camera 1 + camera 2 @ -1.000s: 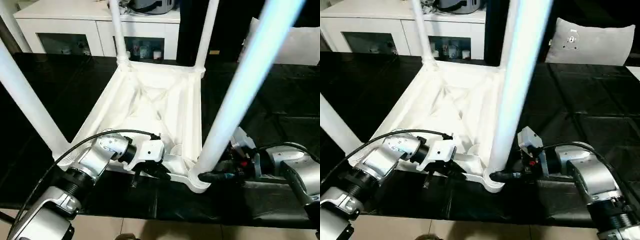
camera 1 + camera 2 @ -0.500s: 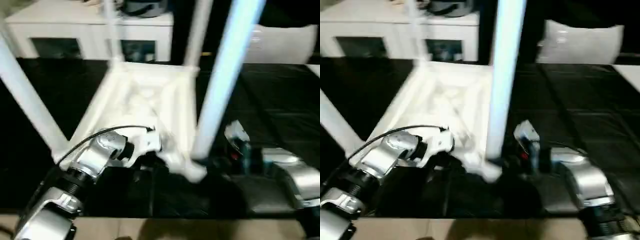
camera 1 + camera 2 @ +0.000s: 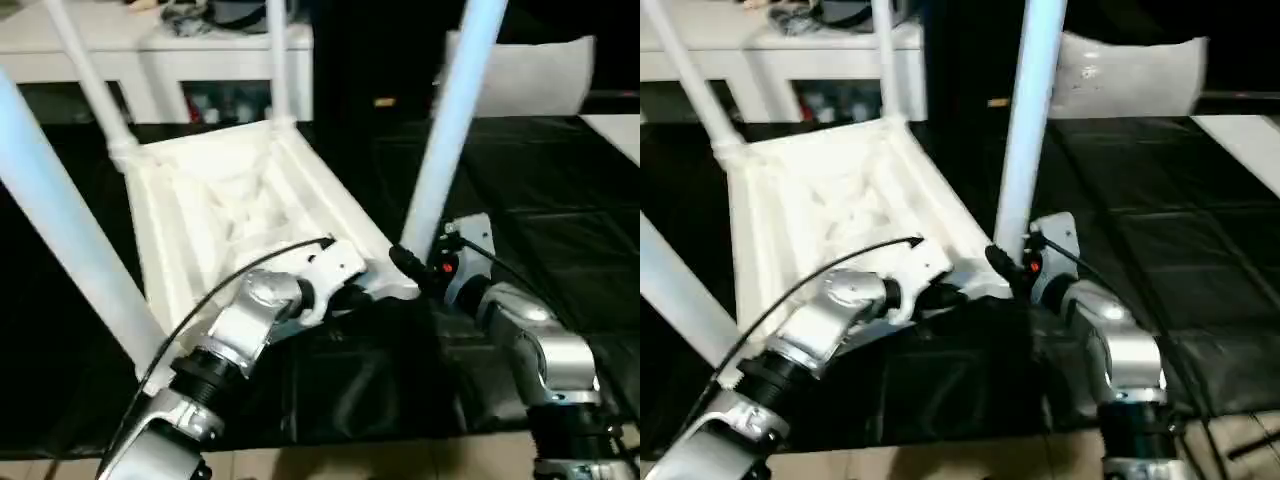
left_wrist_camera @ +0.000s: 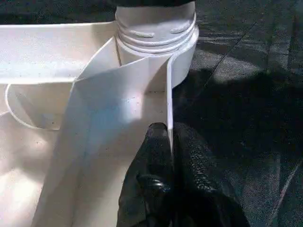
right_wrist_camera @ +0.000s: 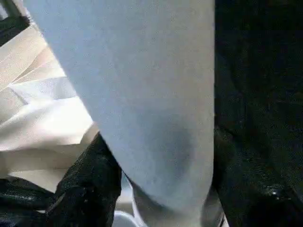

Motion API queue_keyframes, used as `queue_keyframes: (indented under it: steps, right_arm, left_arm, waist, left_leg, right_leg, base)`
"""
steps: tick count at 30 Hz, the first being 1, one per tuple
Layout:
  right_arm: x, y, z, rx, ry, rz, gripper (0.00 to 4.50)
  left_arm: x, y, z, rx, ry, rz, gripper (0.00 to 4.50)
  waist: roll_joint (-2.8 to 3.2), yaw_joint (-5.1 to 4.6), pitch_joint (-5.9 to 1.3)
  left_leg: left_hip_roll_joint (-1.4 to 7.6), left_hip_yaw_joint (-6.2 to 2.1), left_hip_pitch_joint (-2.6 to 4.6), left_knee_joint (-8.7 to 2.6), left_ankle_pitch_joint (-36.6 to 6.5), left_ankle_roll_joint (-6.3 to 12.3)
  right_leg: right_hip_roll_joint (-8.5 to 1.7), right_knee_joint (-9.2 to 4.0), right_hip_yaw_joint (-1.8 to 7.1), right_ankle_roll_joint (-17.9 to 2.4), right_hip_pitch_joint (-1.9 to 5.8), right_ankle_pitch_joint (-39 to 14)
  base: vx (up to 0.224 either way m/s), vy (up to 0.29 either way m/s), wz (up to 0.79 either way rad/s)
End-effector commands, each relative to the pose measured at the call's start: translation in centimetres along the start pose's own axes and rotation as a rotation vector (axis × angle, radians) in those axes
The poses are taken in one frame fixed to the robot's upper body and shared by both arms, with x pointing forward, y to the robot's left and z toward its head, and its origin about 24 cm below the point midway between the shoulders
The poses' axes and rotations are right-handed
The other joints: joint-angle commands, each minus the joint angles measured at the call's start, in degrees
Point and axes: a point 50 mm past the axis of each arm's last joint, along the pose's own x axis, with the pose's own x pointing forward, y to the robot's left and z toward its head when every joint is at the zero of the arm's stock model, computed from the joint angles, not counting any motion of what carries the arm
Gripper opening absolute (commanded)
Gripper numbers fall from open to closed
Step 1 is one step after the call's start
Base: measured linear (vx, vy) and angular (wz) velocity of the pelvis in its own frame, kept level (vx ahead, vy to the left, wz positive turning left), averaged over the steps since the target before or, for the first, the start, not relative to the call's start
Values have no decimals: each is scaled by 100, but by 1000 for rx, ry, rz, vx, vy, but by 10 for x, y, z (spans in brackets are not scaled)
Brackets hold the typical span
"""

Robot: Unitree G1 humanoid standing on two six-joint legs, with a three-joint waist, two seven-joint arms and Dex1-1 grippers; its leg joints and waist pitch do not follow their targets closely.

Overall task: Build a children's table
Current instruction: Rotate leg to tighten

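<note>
Straddling right hand (image 5: 156, 189): table leg (image 5: 142, 94)

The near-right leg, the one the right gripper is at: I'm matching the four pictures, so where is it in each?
Left eye: near-right leg, right of centre, rising from the tabletop's near corner.
Right eye: centre.
Left wrist: its threaded base in the corner socket.
Right wrist: broad white tube between black fingers.
Shared landmark: that corner socket.

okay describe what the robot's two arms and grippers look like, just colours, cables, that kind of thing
Both forearms are silver metal cylinders with black ribbed joint rings. The left arm carries a white wrist block and a looping black cable; the right arm has a small red mark by its wrist. The textured gripper fingers are black.
</note>
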Motion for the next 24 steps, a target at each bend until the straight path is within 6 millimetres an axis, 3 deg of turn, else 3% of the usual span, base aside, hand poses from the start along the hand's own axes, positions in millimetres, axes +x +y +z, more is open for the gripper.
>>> queue_keyframes:
  steps: [1, 5, 9, 16, 18, 22, 24]
  right_arm:
    - [-2, 5, -2, -15, 17, 98, 327]
    - [-8, -3, 0, -51, 21, 144, 356]
    - [-23, -7, 7, -141, 53, 319, 391]
    - [-45, -12, 9, -275, 203, 611, 403]
    - [-47, -12, 10, -280, 209, 645, 368]
    - [-50, -12, 10, -333, 243, 748, 338]
    - [-50, -11, 9, -342, 253, 781, 321]
  left_arm:
    - [-1, -3, 15, 56, -99, -60, 0]
    - [-6, 0, 11, 95, -81, -87, 0]
    - [-17, 4, 4, 164, -50, -169, 0]
    - [-38, 1, -8, 290, 9, -403, 0]
    - [-40, 0, -10, 303, 17, -425, 0]
    - [-47, 2, -12, 359, 48, -498, 0]
    - [-49, 3, -12, 377, 58, -520, 0]
  waist:
    - [-146, 62, -390]
    - [-133, 112, -376]
    - [-115, 186, -357]
    - [-139, 275, -365]
    - [-128, 336, -367]
    - [-163, 411, -367]
    - [-150, 443, -366]
  left_leg:
    - [404, -172, -74, -296, 358, 829]
    - [394, -154, -70, -301, 185, 818]
    - [436, -161, -30, -322, -82, 737]
    - [491, -167, -4, -321, -97, 693]
    - [488, -156, -6, -313, -97, 710]
    - [500, -148, 1, -314, -76, 669]
    - [508, -148, 13, -315, -70, 652]
  right_leg:
    - [-571, -283, 494, -697, 397, -704]
    - [-547, -354, 469, -512, 388, -1179]
    - [-532, -393, 472, -356, 364, -1513]
    - [-557, -311, 505, -582, 351, -1205]
    - [-570, -299, 507, -631, 348, -1175]
    - [-573, -299, 510, -621, 339, -1298]
    - [-569, -293, 511, -637, 322, -1311]
  base:
    - [0, 0, 0]
    - [0, 0, 0]
    - [0, 0, 0]
    - [0, 0, 0]
    - [0, 0, 0]
    - [0, 0, 0]
    - [0, 0, 0]
